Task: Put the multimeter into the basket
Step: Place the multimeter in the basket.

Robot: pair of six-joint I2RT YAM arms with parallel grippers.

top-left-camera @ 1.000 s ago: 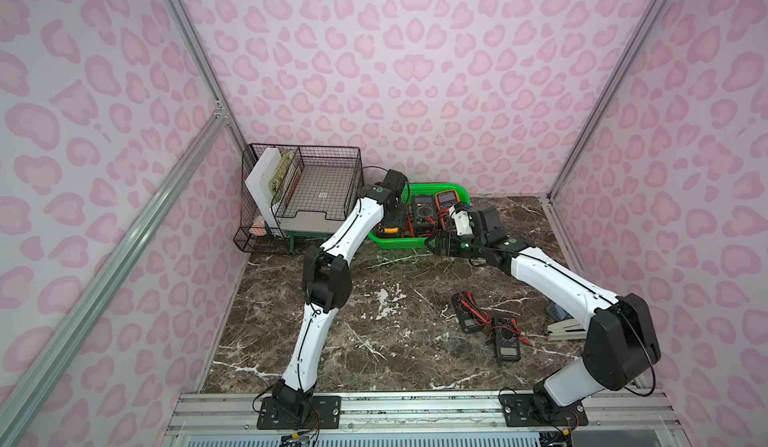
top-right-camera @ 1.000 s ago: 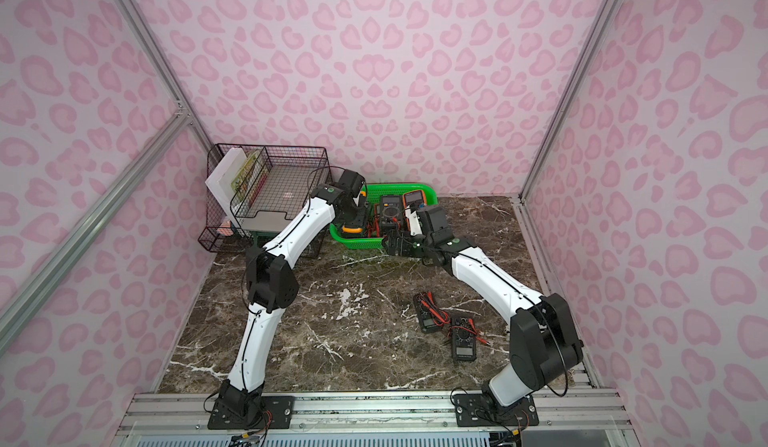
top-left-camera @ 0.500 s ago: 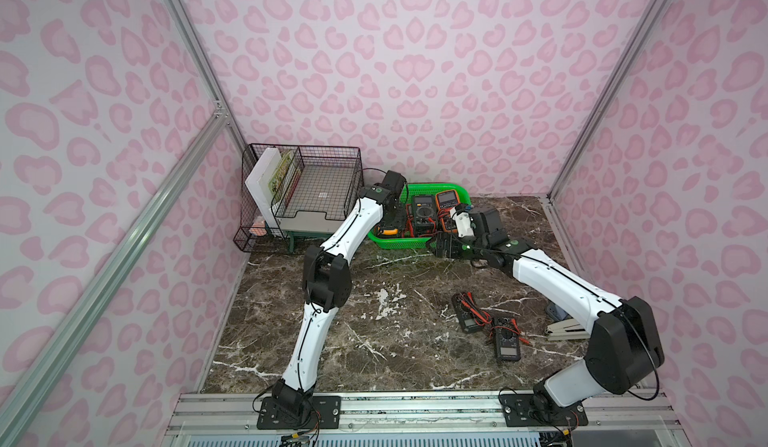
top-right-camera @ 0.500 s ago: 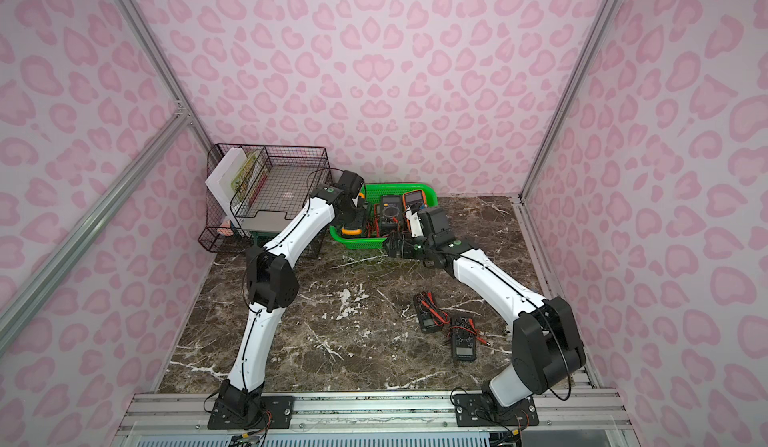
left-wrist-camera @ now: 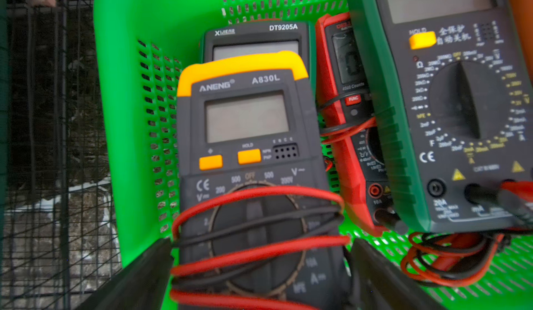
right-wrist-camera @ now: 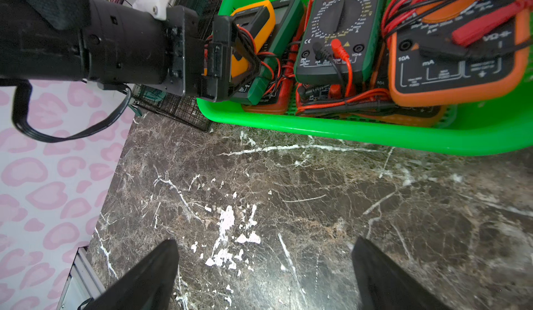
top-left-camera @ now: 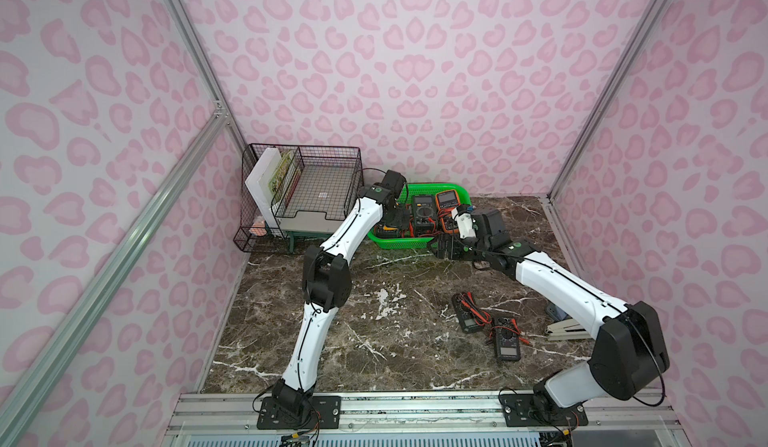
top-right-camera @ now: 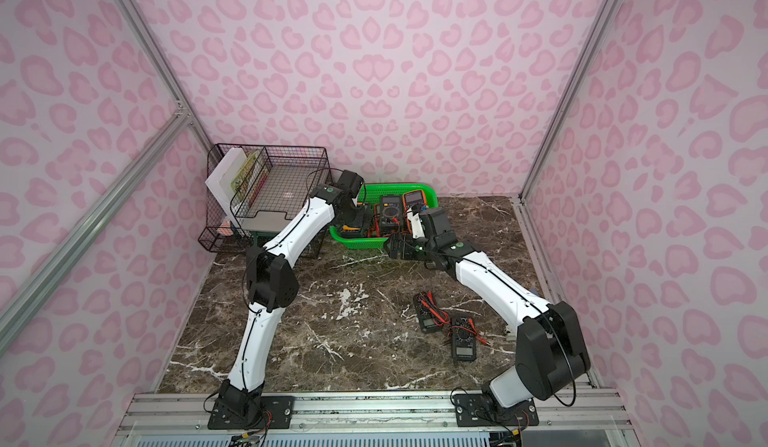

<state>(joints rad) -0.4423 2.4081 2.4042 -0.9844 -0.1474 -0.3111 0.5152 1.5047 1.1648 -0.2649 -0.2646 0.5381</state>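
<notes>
**Multimeter lies in basket, left fingers spread**

At the far edge of the brown marble tabletop (top-left-camera: 374, 341) stands the bright green perforated plastic basket (top-left-camera: 403, 243). The yellow-and-grey multimeter (left-wrist-camera: 248, 121), wrapped in its leads, lies inside at the left end, propped on 1 green-cased meter (left-wrist-camera: 256, 34). The left gripper (left-wrist-camera: 261, 245) straddles it, fingers wide and apparently unclamped, likely to free it. The right gripper (right-wrist-camera: 265, 245) hovers empty and wide open, clear of the basket.

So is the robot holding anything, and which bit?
Nothing, it seems. The left hand stands open around the dial end of the yellow multimeter in the basket; the right hand is empty.
</notes>
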